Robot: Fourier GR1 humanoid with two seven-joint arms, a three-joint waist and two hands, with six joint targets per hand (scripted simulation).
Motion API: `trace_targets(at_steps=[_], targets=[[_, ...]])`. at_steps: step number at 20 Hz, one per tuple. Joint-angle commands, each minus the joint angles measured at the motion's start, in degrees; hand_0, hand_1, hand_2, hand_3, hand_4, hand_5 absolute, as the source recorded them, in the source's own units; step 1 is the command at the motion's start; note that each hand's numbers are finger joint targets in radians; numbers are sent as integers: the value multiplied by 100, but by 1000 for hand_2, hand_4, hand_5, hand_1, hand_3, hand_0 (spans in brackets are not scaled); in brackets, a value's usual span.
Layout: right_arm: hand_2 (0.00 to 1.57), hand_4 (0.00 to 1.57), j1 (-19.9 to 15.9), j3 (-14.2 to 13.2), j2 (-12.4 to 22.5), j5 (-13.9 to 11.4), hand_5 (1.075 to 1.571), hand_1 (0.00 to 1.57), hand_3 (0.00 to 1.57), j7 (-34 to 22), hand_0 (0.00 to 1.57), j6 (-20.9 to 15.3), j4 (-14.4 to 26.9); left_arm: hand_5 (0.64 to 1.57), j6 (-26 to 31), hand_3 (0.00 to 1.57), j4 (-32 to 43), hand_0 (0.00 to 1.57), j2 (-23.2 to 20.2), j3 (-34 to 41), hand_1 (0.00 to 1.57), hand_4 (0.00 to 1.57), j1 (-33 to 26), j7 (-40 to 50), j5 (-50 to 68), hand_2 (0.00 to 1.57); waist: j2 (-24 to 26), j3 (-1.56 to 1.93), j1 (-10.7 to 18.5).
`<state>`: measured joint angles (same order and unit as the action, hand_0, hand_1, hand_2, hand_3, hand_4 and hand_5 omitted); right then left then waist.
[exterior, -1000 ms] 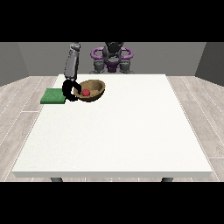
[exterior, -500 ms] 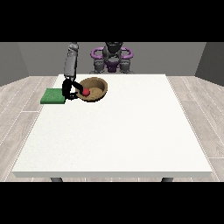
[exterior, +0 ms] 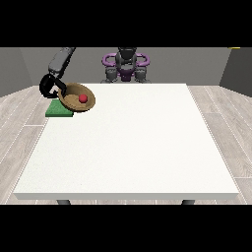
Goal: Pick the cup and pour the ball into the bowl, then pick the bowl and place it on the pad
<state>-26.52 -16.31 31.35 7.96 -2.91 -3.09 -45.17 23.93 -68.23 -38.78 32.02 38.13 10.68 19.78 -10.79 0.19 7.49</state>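
Large white counter (exterior: 128,147), square top, seen from its front edge. Two dark legs (exterior: 62,202) show just under that front edge, one near each corner. Floor (exterior: 224,128) is pale grey wood-look planks, visible on both sides of the counter. Grey walls (exterior: 197,64) behind. Small yellow strip (exterior: 234,47) at upper right edge.

The round brown wooden bowl (exterior: 76,97) covers the far right part of the flat green pad (exterior: 59,110). The black hand (exterior: 50,87) at the view's left is partly behind the bowl's rim; finger positions cannot be resolved. The second hand is not visible.
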Motion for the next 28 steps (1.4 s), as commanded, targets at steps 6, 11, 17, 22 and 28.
trace_targets(at_steps=[6, 11, 17, 22, 28], targets=[[1571, 1099, -279, -549, 1200, 156, 1564, 1571, 532, -19, 1571, 674, 631, 1542, 203, 0, 134, 0, -208, 205, 0, 1203, -391, -466, 135, 0, -245, -16, -167], [1571, 1109, -214, -444, 888, 67, 1567, 1571, 461, 166, 1571, 537, 573, 1554, 184, 0, 472, 0, -246, 266, 0, 1211, -662, -1026, -38, 0, -288, -17, -353], [1571, 1066, -430, -492, 432, 202, 1567, 1571, 487, 145, 1571, 292, 583, 1551, 512, 0, 932, 0, -684, 373, 0, 1211, -531, -1300, 53, 0, -510, -18, -367], [1571, 1017, -527, -356, 136, 186, 1571, 1571, 537, 82, 1571, 242, 542, 1555, 287, 0, 1077, 0, -604, 300, 0, 1205, -592, -1450, -79, 0, -414, -19, -412], [1571, 710, -611, -797, 490, 459, 1571, 1571, 875, -60, 1571, 211, 1008, 1561, 394, 0, 1038, 0, -715, 291, 0, 1192, -593, -1418, 77, 0, -433, -17, -426]])
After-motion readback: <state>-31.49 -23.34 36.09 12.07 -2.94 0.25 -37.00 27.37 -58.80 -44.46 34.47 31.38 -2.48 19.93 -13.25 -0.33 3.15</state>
